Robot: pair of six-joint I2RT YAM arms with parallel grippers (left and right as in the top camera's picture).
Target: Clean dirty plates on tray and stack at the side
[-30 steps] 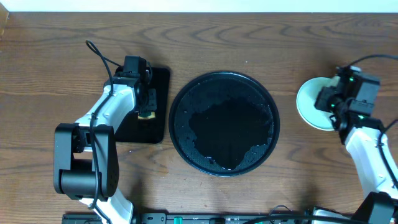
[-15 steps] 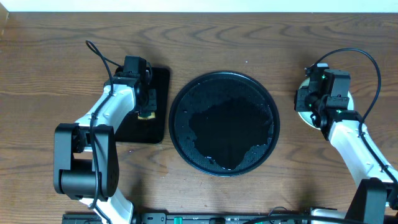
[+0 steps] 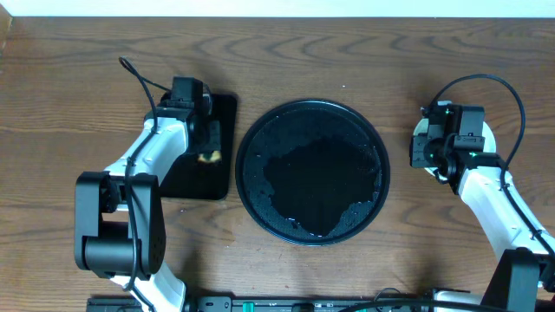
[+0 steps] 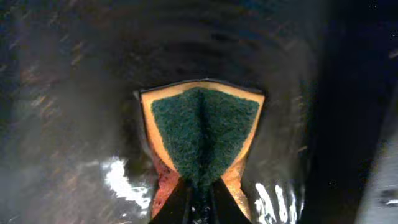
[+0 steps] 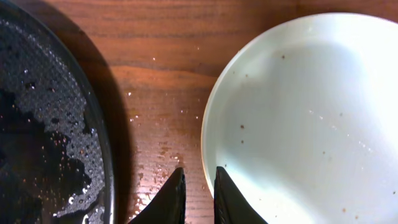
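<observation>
A folded sponge (image 4: 202, 124) is pinched in the closed left gripper (image 4: 199, 186) over the small tray (image 3: 224, 130) at 9 o'clock of the tray (image 3: 286, 130), while the right gripper (image 5: 198, 186), nearly closed with nothing in it, is held just beside the plate (image 5: 298, 124) at 3 o'clock.

The tray (image 3: 313, 172) is round and black with a raised rim. It lies flat mid-scene, wet and beaded with droplets. A pale, shallow plate (image 5: 298, 118) lies flat just right of it, not touching, dotted with tiny specks.

White arm links (image 3: 154, 149), black joints (image 3: 108, 230), black cables (image 3: 519, 100), dark fingers (image 5: 169, 200)
</observation>
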